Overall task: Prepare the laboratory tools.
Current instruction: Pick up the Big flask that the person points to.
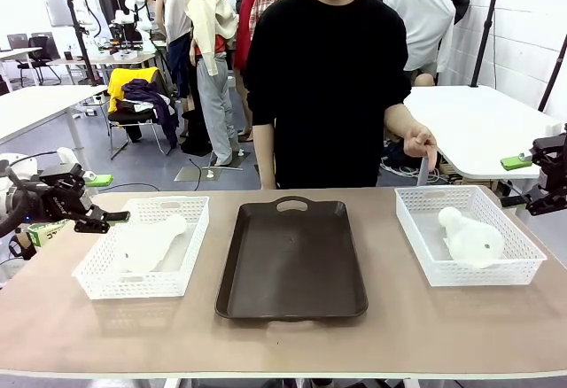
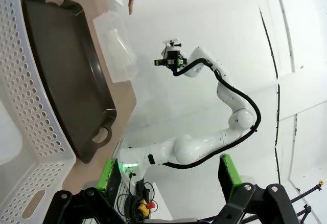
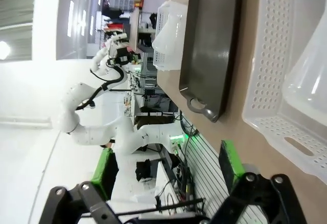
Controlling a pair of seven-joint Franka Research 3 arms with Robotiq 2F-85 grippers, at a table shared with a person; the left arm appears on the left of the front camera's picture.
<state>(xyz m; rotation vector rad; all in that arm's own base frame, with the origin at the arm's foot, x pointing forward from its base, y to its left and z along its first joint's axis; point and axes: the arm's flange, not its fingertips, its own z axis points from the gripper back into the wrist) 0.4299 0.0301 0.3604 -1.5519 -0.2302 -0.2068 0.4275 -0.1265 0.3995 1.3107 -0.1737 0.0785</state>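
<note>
You've got the table point(image 1: 53, 317) w/ the dark tray point(image 1: 292, 264) lying flat at ctr, its handle toward the far edge. Two white mesh baskets flank it: L basket point(image 1: 97, 277) near the left edge, R basket point(image 1: 483, 273) near the right edge, both apart from the tray.

Each basket holds one frosted flask on its side. L flask point(image 1: 146, 242) has its neck toward the basket's far-right corner. R flask point(image 1: 469, 237) has its neck toward the far-left corner.

Your L claw point(image 1: 108, 199) hovers above the table's left end, near L basket's far-left corner, fingers spread apart and holding nothing. It doesn't touch the rim. Your R claw point(image 1: 523, 182) sits off the right edge, clear of R basket, fingers also apart and holding nothing.

The person's hand point(image 1: 418, 143) hovers over the far edge, one finger pointing down at R basket's far rim.
</note>
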